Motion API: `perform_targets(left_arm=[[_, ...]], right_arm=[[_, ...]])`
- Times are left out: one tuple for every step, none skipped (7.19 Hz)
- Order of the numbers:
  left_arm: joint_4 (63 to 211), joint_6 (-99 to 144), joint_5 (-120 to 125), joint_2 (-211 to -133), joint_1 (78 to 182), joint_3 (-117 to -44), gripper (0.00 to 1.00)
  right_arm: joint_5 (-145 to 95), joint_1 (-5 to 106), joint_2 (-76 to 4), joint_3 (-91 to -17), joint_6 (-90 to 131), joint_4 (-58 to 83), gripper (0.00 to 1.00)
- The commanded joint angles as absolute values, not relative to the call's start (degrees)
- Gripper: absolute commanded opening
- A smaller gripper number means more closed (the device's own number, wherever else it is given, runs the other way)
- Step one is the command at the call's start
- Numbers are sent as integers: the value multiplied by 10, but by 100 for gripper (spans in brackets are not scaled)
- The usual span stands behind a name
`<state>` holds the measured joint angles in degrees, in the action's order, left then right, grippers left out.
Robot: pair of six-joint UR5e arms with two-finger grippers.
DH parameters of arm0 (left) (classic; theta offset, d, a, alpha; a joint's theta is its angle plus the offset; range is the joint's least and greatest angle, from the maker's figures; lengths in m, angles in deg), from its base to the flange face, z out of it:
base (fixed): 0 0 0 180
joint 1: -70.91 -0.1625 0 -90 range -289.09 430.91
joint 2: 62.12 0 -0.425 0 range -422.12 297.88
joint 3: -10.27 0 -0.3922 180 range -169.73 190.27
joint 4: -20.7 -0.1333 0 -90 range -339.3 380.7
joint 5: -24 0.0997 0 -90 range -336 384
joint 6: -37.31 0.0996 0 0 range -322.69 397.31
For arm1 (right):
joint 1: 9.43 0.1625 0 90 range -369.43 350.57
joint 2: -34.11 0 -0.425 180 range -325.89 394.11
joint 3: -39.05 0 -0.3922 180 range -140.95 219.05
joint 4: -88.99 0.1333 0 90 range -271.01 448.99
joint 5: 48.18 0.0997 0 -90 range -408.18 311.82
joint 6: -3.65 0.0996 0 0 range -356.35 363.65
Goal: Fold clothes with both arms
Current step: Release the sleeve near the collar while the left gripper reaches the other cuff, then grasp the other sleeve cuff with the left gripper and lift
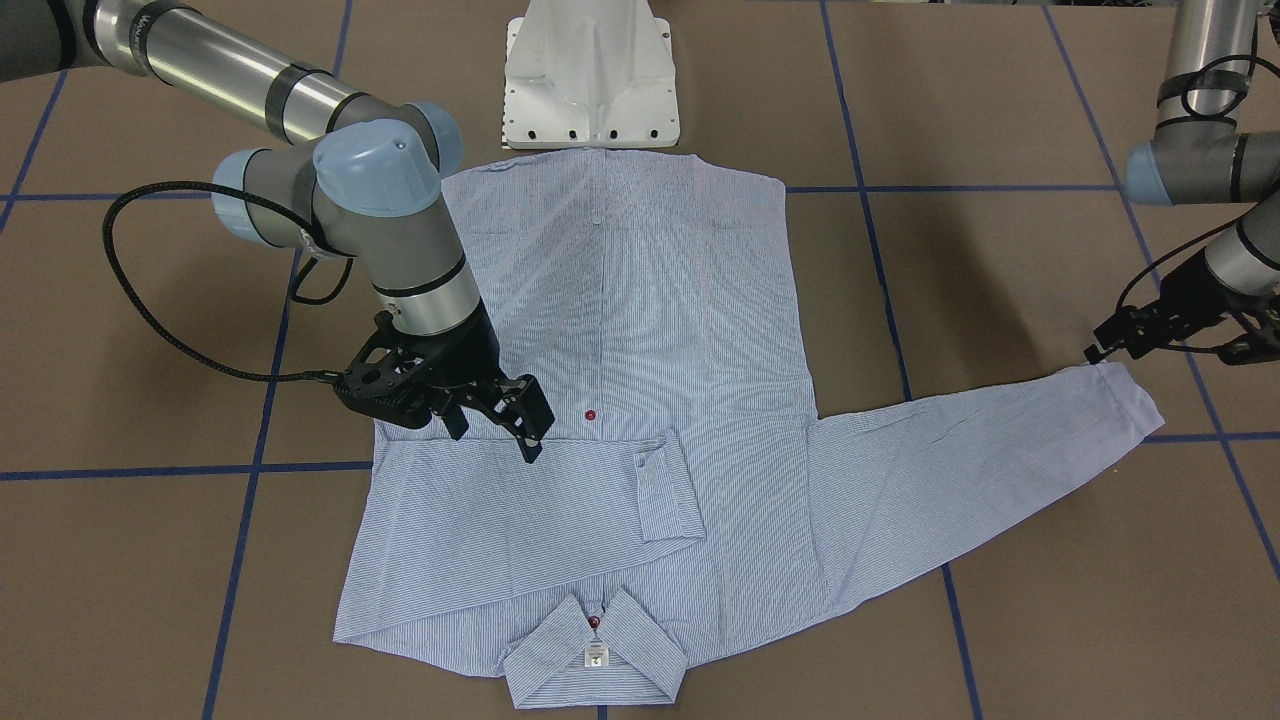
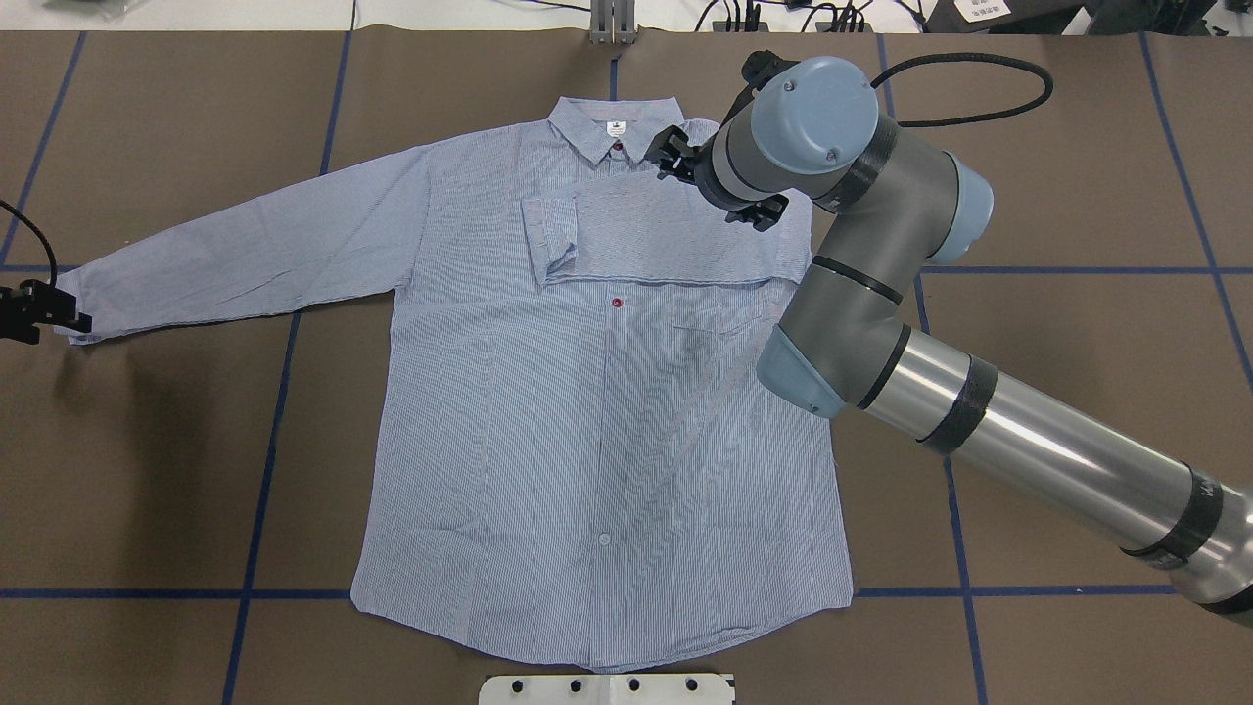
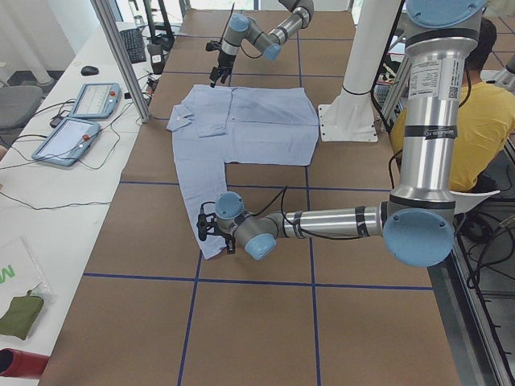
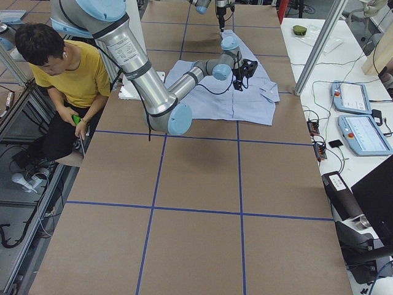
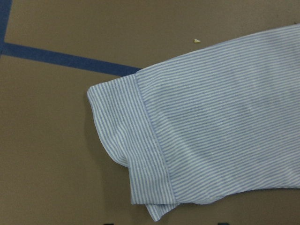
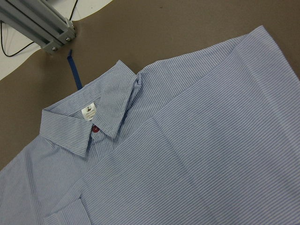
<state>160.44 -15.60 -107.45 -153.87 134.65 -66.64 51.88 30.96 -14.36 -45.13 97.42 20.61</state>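
Observation:
The light blue striped shirt [image 2: 587,421] lies flat and front up, its collar [image 2: 612,132] on the far side from the robot base. One sleeve [image 2: 666,235] is folded across the chest, and its cuff [image 2: 548,235] ends near the button line. My right gripper [image 1: 495,430] hovers open over that folded sleeve, with nothing between its fingers. The other sleeve [image 2: 255,245] stretches straight out over the table. My left gripper [image 2: 73,315] sits low at that sleeve's cuff [image 5: 136,145]; its fingertips barely show, wide apart, at the bottom edge of the left wrist view.
The white pedestal base [image 1: 590,80] stands just behind the shirt hem. Blue tape lines [image 1: 250,470] cross the brown table. A seated person in a yellow shirt [image 4: 67,67] is beside the table. Teach pendants [image 3: 80,121] lie on a white desk beyond the far edge, and an aluminium post [image 3: 121,56] stands at that edge.

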Motion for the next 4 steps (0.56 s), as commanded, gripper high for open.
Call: perform_targets(left_arm=[[1604,-156,-1063,-1554,1346,-648,65],[1605,-156,-1063,-1554,1345,-644,61],[1605,-156,-1063,-1553,1345,-645,58],[1605,-156,-1063,-1550,1345,-645,48]], right_arm=[[517,307,-144,-451,974,206,99],[516,307,-143,-450,974,206,99],[516,307,-142,-449,974,206,99],[516,306,-141,-450,975,206,99]])
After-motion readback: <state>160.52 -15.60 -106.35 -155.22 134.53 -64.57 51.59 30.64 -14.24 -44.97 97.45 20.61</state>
